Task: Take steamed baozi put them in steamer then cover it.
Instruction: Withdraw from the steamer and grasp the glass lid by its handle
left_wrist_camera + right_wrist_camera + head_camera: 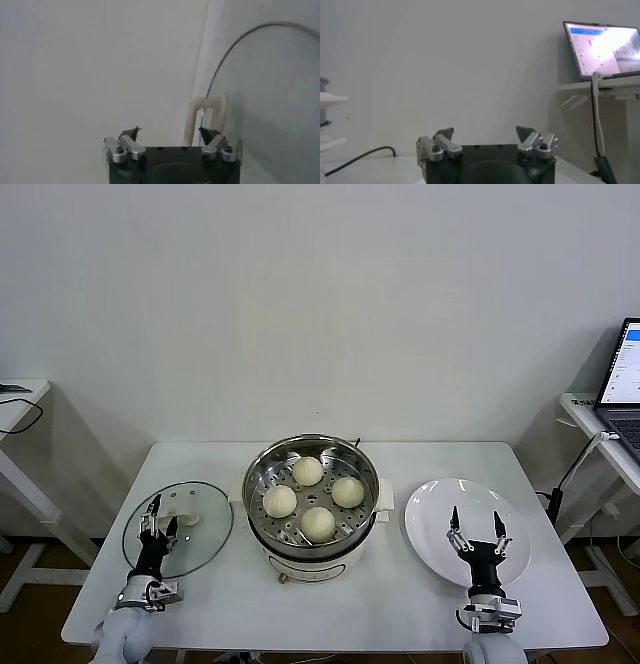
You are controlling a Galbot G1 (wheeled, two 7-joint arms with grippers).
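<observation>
Several cream-white baozi (pixel 318 524) lie on the perforated tray inside the shiny steamer (pixel 252 484) at the table's middle. The steamer is uncovered. The clear glass cover (pixel 208 536) lies flat on the table to its left, with its cream handle (pixel 183 506) up. My left gripper (pixel 157 520) is open over the cover's left part, beside the handle. In the left wrist view, the left gripper (pixel 169 132) is open, with the handle (pixel 207 106) just beyond one fingertip and the cover's glass (pixel 270 90) behind it. My right gripper (pixel 475 525) is open and empty over the plate; it also shows in its wrist view (pixel 485 132).
A flat white plate (pixel 432 506) lies on the table right of the steamer and holds nothing. The white table (pixel 400 609) has side tables at both ends. A laptop (pixel 602 47) stands on the right one, with a cable hanging down.
</observation>
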